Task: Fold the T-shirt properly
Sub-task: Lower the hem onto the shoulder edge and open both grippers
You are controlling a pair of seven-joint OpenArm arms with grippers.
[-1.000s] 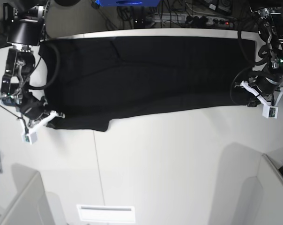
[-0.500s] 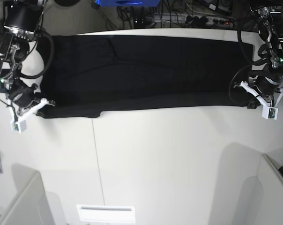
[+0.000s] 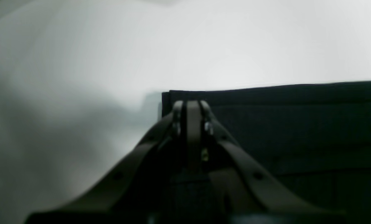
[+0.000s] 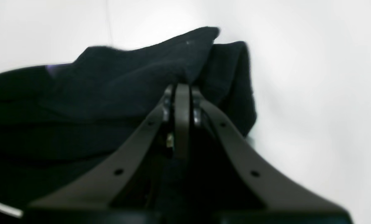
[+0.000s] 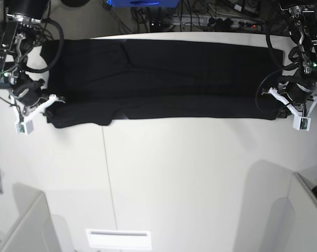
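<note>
**Both grippers clamped on the ends of the black shirt**

We saw the T-shirt point(image 5: 164, 79) lying as a long black band across the far part of the white table point(image 5: 190, 178), stretched from one arm to the other. The right gripper point(image 4: 181, 88) had its jaws pressed together on a bunched, raised corner of the cloth; in the base view that corner sat at the band's near left end, beside the gripper point(image 5: 49, 102). The left gripper point(image 3: 190, 105) was likewise clenched, its tips pinching the flat, square corner of the shirt right at the fabric's edge, with bare table beyond. In the base view this gripper point(image 5: 281, 109) sat at the band's near right end. A small strip of purple showed under the lifted fold in the right wrist view.
</note>
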